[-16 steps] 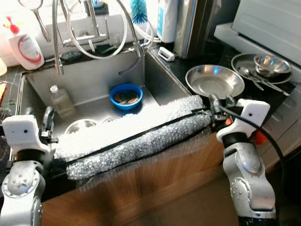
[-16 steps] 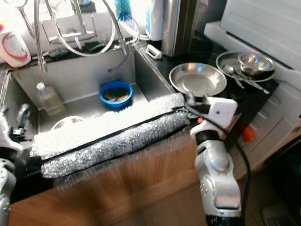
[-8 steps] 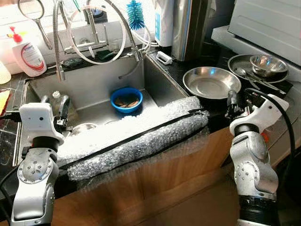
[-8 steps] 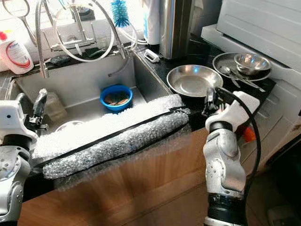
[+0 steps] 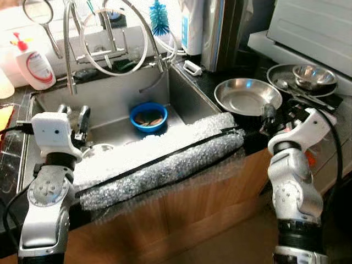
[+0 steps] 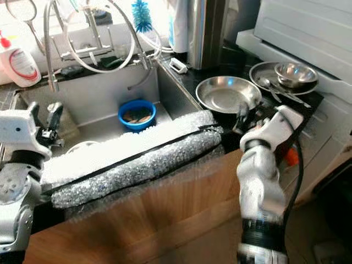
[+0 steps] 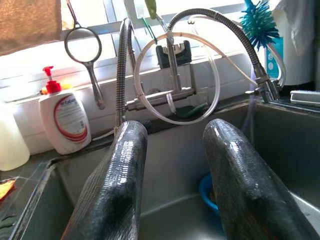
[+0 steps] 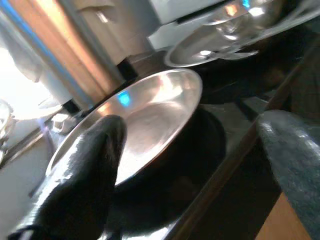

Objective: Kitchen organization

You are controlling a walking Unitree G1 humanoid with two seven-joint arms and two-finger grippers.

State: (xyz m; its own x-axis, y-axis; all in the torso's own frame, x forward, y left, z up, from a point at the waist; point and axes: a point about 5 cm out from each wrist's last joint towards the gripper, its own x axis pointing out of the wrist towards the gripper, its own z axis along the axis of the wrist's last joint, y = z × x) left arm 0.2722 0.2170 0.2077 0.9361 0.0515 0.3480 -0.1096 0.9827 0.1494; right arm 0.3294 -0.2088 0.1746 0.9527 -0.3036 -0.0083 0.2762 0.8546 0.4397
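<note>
A steel sink [image 5: 113, 93] holds a blue bowl [image 5: 148, 116] with scraps in it and a steel bowl [image 5: 94, 149] near its front. My left gripper [image 5: 74, 116] hovers open over the sink's left part, its fingers [image 7: 125, 165] pointing at the faucet [image 7: 172, 75]. A shallow steel pan [image 5: 247, 97] rests on the dark counter to the right of the sink. My right gripper [image 5: 280, 114] stands open just in front of that pan [image 8: 145, 115], holding nothing.
Bubble wrap [image 5: 159, 162] pads the sink's front edge. A steel plate [image 5: 286, 74] carrying a small bowl [image 5: 314, 76] and spoons sits at the far right. A soap bottle [image 5: 36, 63], a blue brush [image 5: 160, 16] and hoses line the back. White cabinet fronts stand at the right.
The left arm has risen from the bubble-wrapped edge. The left gripper moved forward over the sink; the right gripper swung toward the steel pan. The camera shifted slightly.
</note>
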